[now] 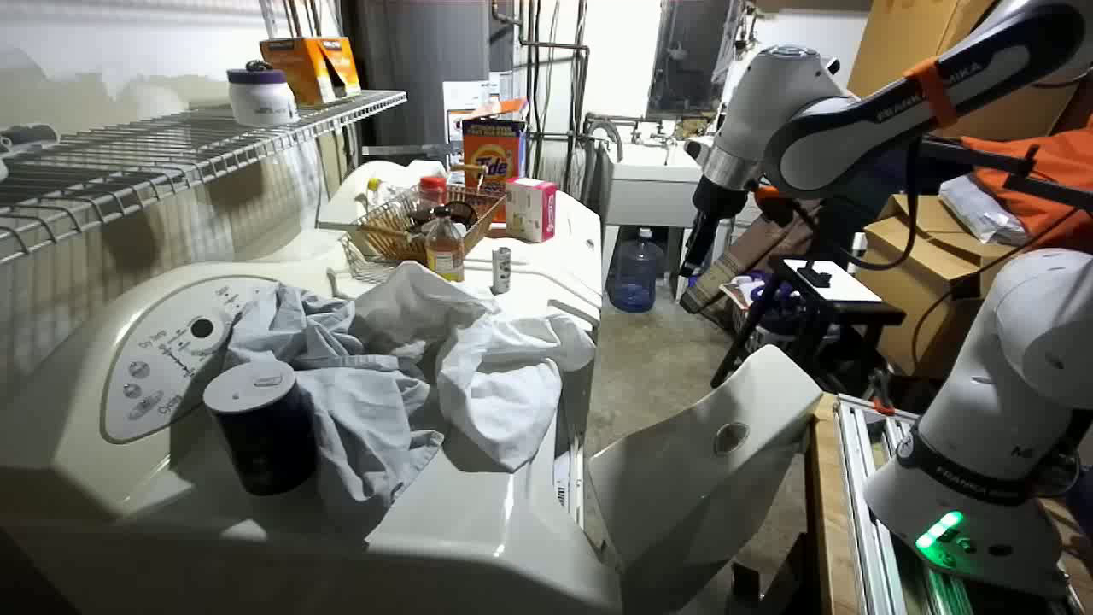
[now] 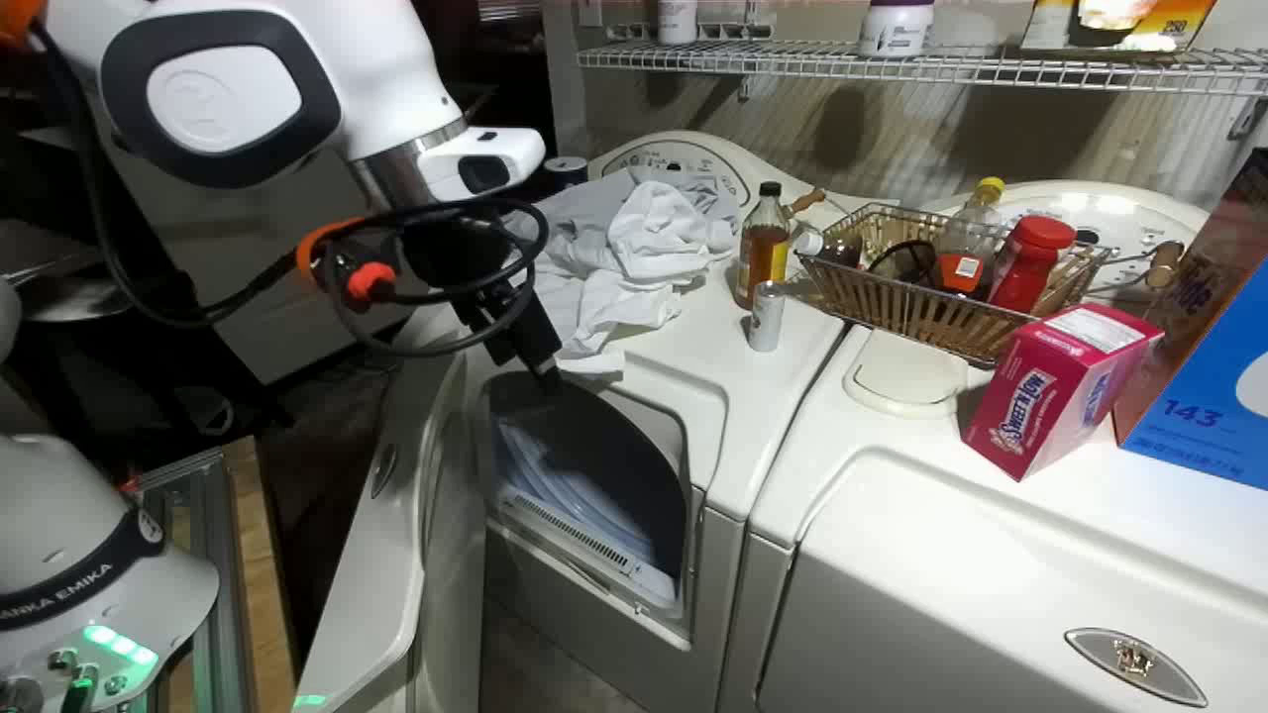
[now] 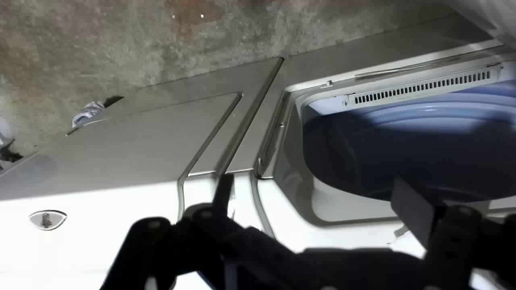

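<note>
- At seven o'clock from my hand, in an exterior view, the glossy cream curved door (image 2: 381, 584) with an oval emblem hangs open.
- Mid-picture, my black two-fingered hand (image 3: 314, 183) is poised by the opening's upper edge, its fingers spread apart and gripping nothing; exact height I cannot tell. I judge this a positioning step; any move lower would call for keeping both fingers off the rim.
- At five, nearest the hand, lies the pale blue ridged drum (image 3: 419, 149), inside the cream-white boxy dryer (image 2: 584, 634).
- At twelve stands a dark blue cylindrical canister with a pale lid (image 2: 566, 173).
- At one, a crumpled grey-and-white fabric bundle (image 2: 654, 243) is spread over the glossy cream surface (image 2: 703, 342).
- Between two and three, a black-capped bottle of amber liquid (image 2: 766, 262) stands behind a small silver can (image 2: 767, 322); beyond is a brownish slatted basket (image 2: 892, 307) of bottles.
- At three, I see a pink cardboard box (image 2: 1065, 396), then a bigger orange-and-blue detergent box (image 2: 1209, 416).
- In the room, in an exterior view: far off at nine, a white wire shelf (image 1: 162, 162); nearer at nine, a translucent blue water jug (image 1: 634, 278); at eleven, a white sink (image 1: 657, 196); at three, a brown cardboard carton (image 1: 948, 269).
</note>
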Robot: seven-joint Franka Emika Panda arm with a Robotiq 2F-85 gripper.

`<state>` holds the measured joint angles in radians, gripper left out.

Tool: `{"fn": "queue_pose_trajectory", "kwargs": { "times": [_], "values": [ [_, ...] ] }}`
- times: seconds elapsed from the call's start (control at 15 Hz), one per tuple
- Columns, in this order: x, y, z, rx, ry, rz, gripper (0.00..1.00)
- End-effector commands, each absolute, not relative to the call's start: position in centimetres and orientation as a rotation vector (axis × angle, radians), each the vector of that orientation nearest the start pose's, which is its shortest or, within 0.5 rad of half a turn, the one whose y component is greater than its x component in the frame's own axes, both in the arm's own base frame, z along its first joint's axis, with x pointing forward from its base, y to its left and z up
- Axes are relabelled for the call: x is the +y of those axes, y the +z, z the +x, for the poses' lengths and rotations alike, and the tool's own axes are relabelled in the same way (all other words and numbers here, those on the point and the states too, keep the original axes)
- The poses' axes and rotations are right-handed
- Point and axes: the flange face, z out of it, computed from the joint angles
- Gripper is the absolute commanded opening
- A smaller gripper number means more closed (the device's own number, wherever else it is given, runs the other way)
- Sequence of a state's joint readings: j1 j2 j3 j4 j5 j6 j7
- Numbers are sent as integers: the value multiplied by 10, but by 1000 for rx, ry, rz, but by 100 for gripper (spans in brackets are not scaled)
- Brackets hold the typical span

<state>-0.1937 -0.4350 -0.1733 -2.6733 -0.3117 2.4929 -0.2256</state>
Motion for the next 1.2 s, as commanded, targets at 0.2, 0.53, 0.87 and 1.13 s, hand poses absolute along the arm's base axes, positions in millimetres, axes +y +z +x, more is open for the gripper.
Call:
{"fn": "queue_pose_trajectory", "kwargs": {
  "times": [0.2,0.53,0.87,1.13],
  "values": [
    [-143,398,381,-151,-338,-3332,100],
    [-104,406,419,-202,-475,-3290,100],
    [-7,399,477,-422,-546,-3181,100],
    [61,392,523,-624,-702,-3031,100]
  ]
}}
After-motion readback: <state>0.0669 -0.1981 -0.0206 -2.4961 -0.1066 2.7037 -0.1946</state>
